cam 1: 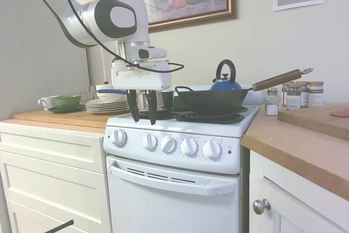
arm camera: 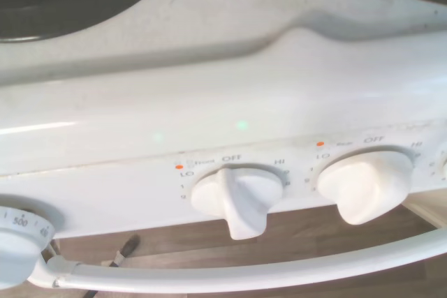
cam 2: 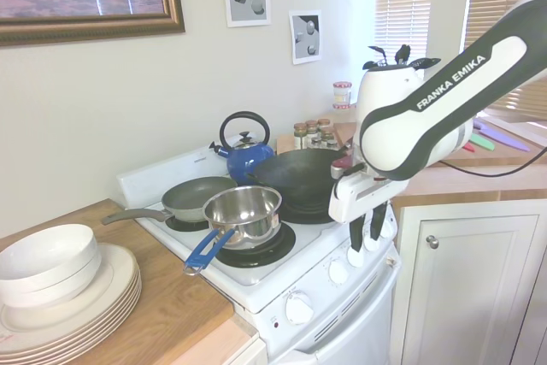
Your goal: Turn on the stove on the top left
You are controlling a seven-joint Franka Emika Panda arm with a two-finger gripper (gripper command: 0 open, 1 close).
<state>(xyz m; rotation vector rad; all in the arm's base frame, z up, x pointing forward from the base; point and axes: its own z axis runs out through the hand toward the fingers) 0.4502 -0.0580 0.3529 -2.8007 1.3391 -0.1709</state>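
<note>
The end effector (cam 1: 143, 114) hung fingers-down and apart above the knob row, apparently lining up on the rear-burner knob (arm camera: 365, 185). The stove (cam 1: 180, 189) stood between wooden worktops (cam 1: 305, 145), carrying pans.

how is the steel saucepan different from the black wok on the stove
The steel saucepan is shiny with straight sides; the black wok is dark, wider and flared. The saucepan has a blue handle, the wok a brown wooden one. The saucepan sits on a front burner, the wok farther along. Both are on the stove.
</note>
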